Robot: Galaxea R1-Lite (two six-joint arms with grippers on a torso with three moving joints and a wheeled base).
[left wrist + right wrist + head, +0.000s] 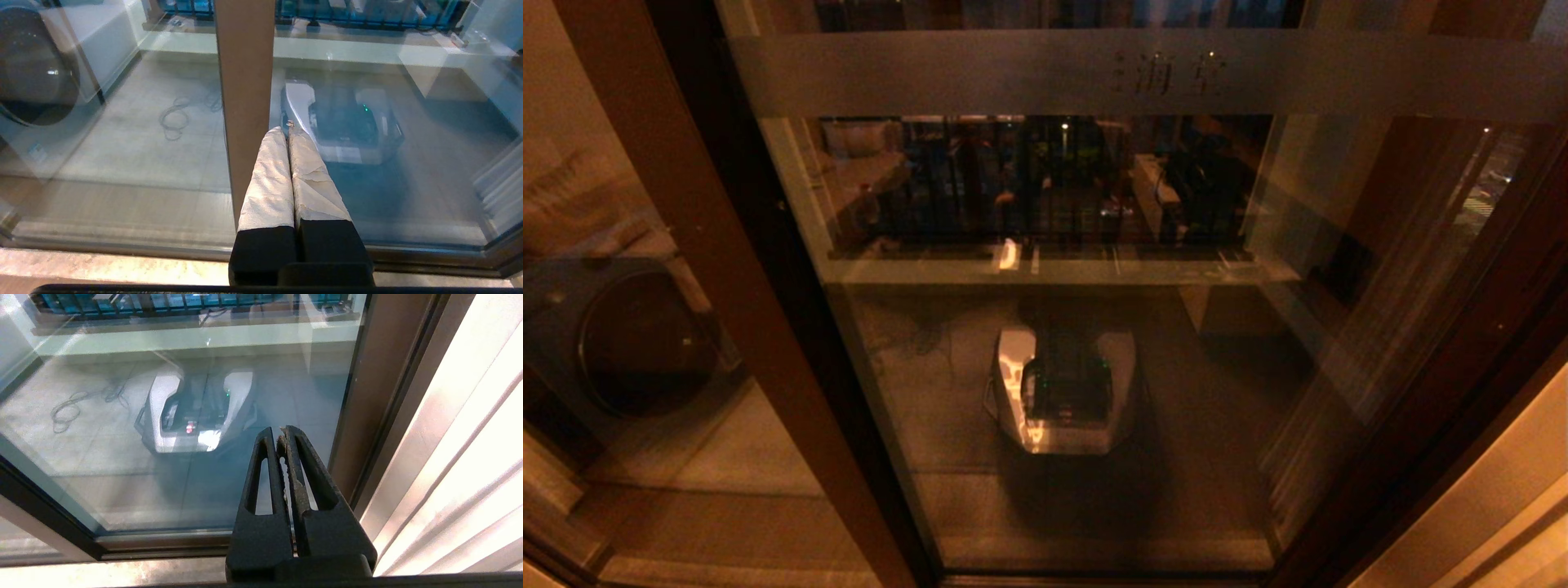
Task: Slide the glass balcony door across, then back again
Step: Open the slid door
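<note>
The glass balcony door (pixel 1045 73) fills the head view, with its frosted band of small characters across the top. Its dark reddish-brown left stile (pixel 743 286) slants down the picture, and its right stile (pixel 1494 294) stands against the curtain side. My left gripper (pixel 286 131) is shut, with paper-wrapped fingers (pixel 269 179) close beside the right edge of the brown stile (pixel 245 81). I cannot tell whether they touch it. My right gripper (pixel 280 435) is shut and empty, with its black fingers (pixel 302 473) before the glass (pixel 102 457) near the right stile (pixel 359 416). Neither gripper shows in the head view.
Left of the door, a non-moving glass panel shows a washing machine (pixel 637 343). A black-barred railing window (pixel 1029 188) lies beyond the glass. A white and dark machine shape (pixel 1062 392) shows in the pane. A pale pleated curtain (pixel 461 457) borders the right, and a stone sill (pixel 102 267) runs below.
</note>
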